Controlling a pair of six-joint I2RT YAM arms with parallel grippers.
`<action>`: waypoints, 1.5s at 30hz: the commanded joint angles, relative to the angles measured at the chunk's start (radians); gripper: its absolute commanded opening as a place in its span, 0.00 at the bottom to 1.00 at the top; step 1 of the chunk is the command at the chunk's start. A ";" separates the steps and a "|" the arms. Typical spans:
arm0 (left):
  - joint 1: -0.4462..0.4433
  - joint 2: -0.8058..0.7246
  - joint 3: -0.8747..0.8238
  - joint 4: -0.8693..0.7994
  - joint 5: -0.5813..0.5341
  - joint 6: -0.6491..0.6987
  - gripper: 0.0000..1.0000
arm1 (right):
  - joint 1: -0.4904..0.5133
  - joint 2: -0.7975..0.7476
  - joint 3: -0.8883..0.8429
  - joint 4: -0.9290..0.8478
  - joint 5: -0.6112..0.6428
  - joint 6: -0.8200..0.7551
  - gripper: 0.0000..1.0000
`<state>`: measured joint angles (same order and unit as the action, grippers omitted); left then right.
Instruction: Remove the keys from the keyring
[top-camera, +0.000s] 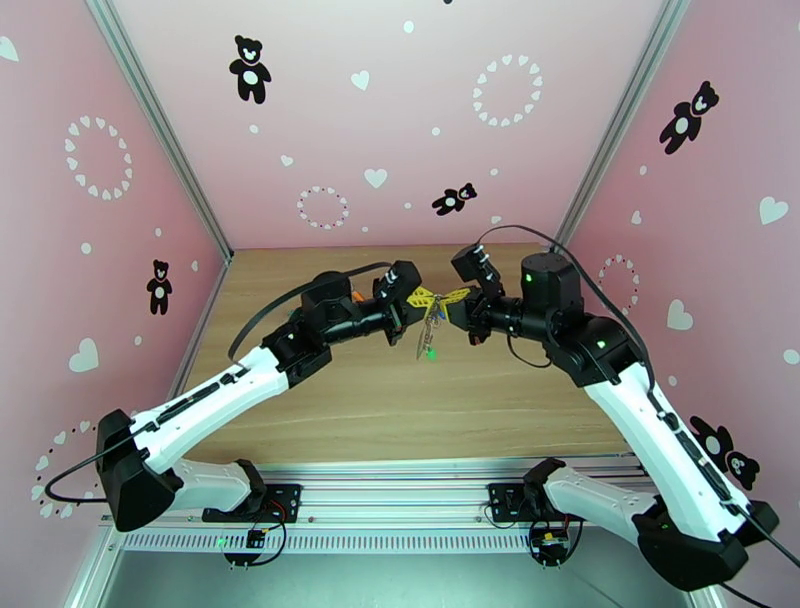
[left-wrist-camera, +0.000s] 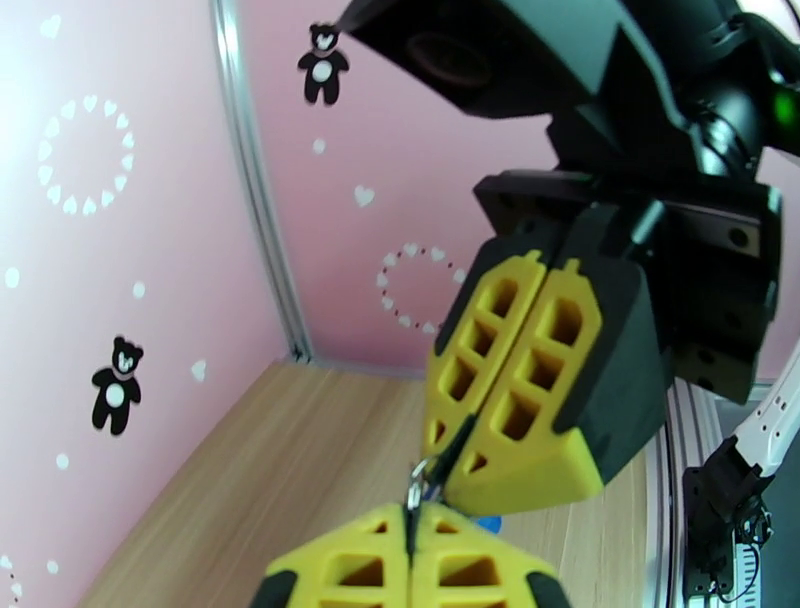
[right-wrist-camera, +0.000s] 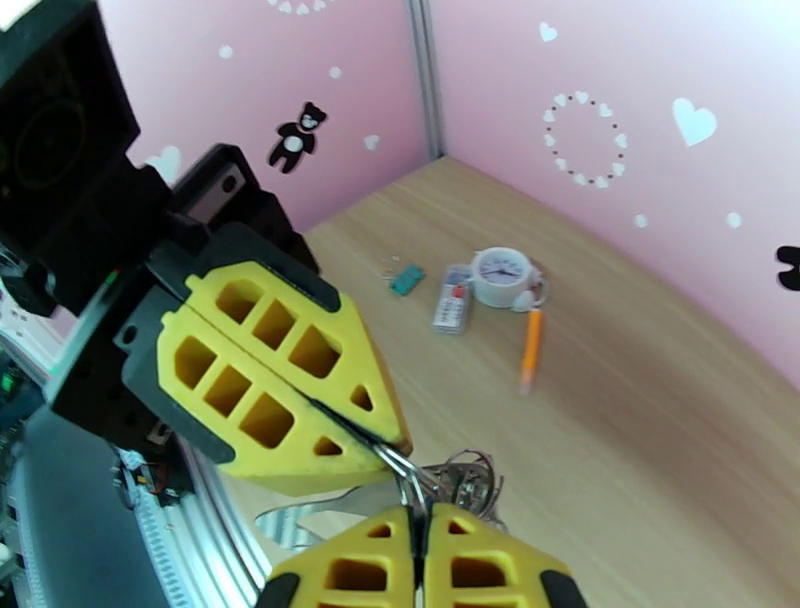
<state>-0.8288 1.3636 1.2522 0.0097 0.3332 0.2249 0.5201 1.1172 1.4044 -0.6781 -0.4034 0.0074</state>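
Note:
Above the middle of the table my left gripper and right gripper meet tip to tip, both shut on the keyring's thin metal ring. The keys hang in a small bunch just below the tips, with a green tag lowest. In the left wrist view my own yellow fingers sit at the bottom, the right gripper pinches from above, and a bit of blue tag peeks out behind. The right wrist view has the ring and a tangle of chain beside the left gripper.
On the wooden table behind the left arm lie a round white disc, a red-and-white tag, a small teal item and an orange pen. Pink walls close in three sides.

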 joint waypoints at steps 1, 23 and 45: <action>-0.018 0.017 -0.003 -0.062 -0.111 0.003 0.06 | 0.035 0.034 0.038 -0.066 0.006 -0.113 0.00; 0.168 -0.118 -0.126 0.067 0.418 0.011 0.44 | -0.026 0.100 0.050 -0.113 -0.269 -0.396 0.00; 0.158 0.024 -0.013 -0.066 0.555 0.242 0.30 | -0.026 0.092 0.040 -0.102 -0.371 -0.496 0.00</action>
<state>-0.6693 1.3628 1.2015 -0.0223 0.8501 0.4427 0.4950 1.2285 1.4395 -0.7902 -0.7071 -0.4728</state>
